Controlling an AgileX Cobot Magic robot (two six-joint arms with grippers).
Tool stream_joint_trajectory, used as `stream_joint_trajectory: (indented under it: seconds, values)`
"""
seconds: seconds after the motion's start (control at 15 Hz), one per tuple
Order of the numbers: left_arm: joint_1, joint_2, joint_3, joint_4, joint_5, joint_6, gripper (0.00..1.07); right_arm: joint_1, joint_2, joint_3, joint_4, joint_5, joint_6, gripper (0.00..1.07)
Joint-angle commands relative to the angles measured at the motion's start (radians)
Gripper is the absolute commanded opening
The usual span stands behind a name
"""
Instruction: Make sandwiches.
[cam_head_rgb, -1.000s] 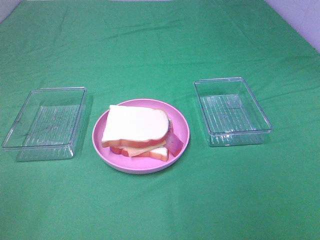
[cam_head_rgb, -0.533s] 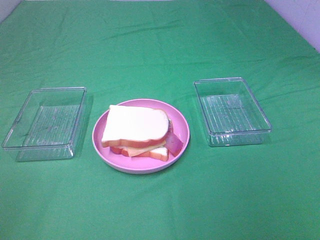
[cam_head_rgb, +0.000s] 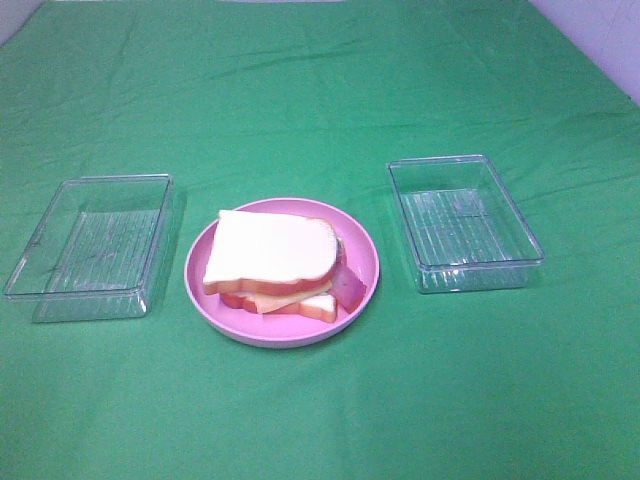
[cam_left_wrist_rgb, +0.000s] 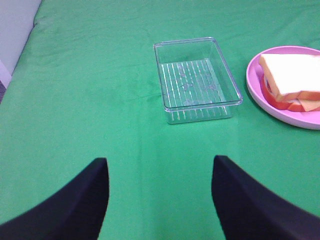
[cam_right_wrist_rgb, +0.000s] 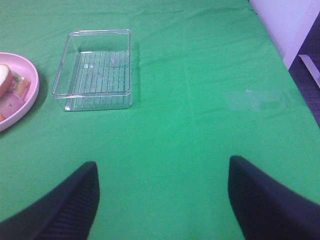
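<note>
**Sandwich stacked on the plate, trays bare**

Sandwich (cam_head_rgb: 272, 262) sitting on the pink plate (cam_head_rgb: 200, 285) mid-cloth (cam_head_rgb: 320, 90), long side running left-right, rounded crust end toward the right, bacon poking out there. Flanked by a left tray (cam_head_rgb: 88, 245) and right tray (cam_head_rgb: 463, 222), nothing inside either. Unchanged from a second ago. Left claw (cam_left_wrist_rgb: 157, 195) and right claw (cam_right_wrist_rgb: 162, 200) both spread wide, pinching nothing, above bare cloth.

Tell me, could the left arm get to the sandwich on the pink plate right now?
Probably yes. The left end effector is open, and only bare green cloth lies toward the sandwich; the clear tray sits beside that path.
</note>
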Motion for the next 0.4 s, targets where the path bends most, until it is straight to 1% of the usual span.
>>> stream_joint_trajectory:
  seconds: [0.07,0.4]
  values:
    - [0.005,-0.02,0.002,-0.011,-0.009,0.002,0.59,-0.003,-0.014,0.002,0.0,0.0,-0.006,0.69]
    - [0.005,-0.02,0.002,-0.011,-0.009,0.002,0.59,-0.003,-0.014,0.002,0.0,0.0,-0.006,0.69]
